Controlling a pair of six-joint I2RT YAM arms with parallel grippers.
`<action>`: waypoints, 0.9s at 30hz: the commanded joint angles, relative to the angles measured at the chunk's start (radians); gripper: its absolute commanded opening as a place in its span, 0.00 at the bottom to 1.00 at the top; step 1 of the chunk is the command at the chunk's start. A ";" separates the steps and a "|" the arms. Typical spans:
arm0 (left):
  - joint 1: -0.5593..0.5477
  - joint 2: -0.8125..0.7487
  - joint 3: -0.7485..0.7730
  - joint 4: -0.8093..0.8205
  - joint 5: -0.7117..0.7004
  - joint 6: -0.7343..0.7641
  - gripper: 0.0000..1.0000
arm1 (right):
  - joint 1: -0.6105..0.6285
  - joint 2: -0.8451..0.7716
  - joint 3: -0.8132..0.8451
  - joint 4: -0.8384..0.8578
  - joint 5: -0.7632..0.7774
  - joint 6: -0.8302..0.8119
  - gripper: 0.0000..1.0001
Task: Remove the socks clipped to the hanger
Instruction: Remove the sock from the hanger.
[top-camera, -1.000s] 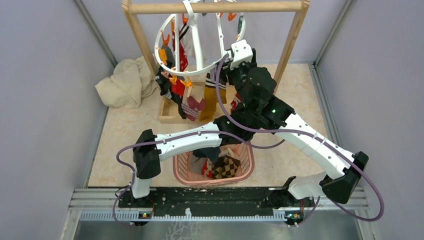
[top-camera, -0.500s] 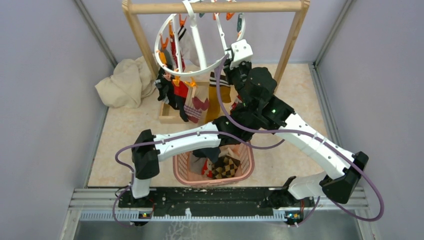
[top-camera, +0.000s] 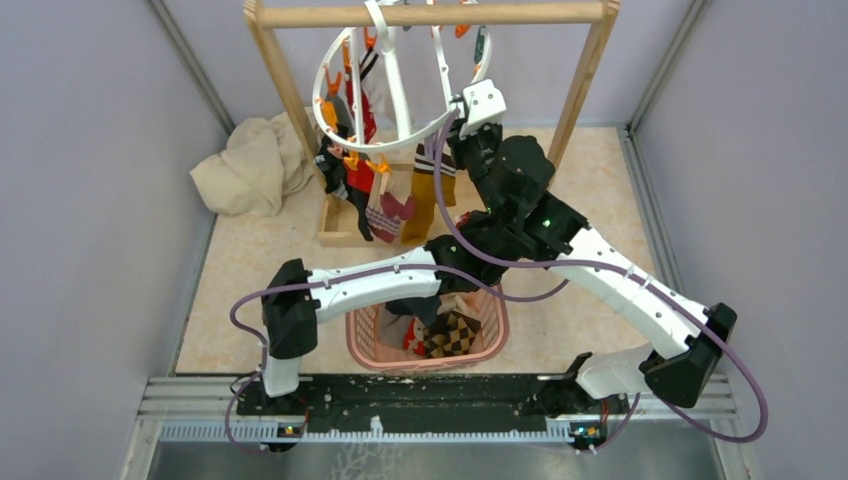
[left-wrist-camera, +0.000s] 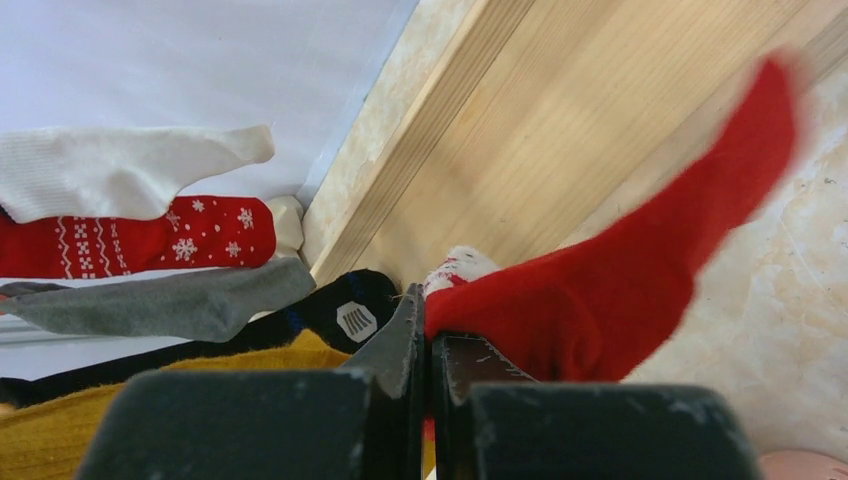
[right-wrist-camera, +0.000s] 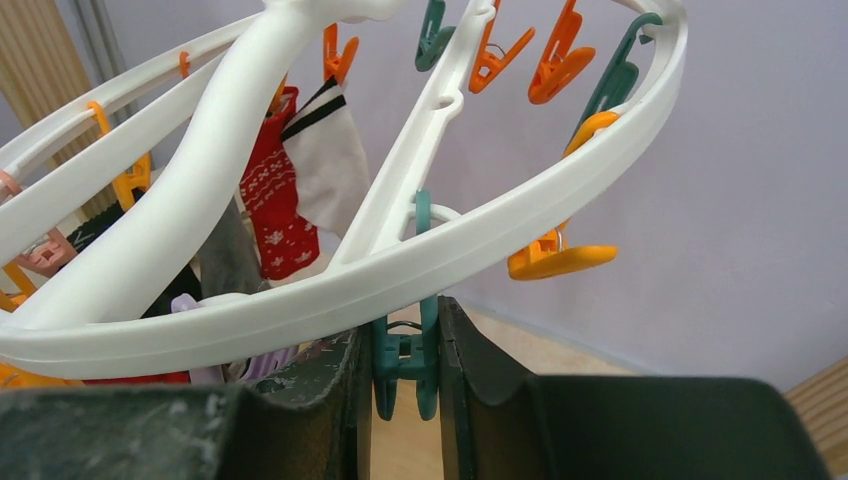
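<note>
From above, the hanger (top-camera: 394, 88) hangs tilted from the wooden rail (top-camera: 520, 12). A bunch of socks (top-camera: 385, 205) dangles from its clips over the worktop (top-camera: 250, 280). The right gripper (top-camera: 462, 125) is up at the ring's near-right rim, and a pink basket (top-camera: 355, 335) near the arm bases holds a few loose socks. At the left wrist, the left gripper (left-wrist-camera: 424, 330) has its jaws together, pinching a red sock (left-wrist-camera: 600, 290) that stretches away from them; white, snowflake-red, grey, black and mustard ones hang beside it. At the right wrist, the jaws are clamped on a teal clip (right-wrist-camera: 404, 360) just under the rim. By my reading, some socks are off and a good many remain clipped.
</note>
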 joint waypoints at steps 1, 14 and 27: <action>-0.007 -0.070 -0.009 0.010 -0.007 -0.024 0.00 | 0.014 -0.025 0.007 0.043 -0.012 0.021 0.00; -0.007 -0.156 -0.033 -0.025 0.038 -0.085 0.00 | 0.013 -0.058 -0.016 -0.026 -0.007 0.095 0.60; -0.011 -0.233 -0.061 -0.071 0.091 -0.161 0.00 | 0.010 -0.155 -0.094 -0.115 0.009 0.194 0.89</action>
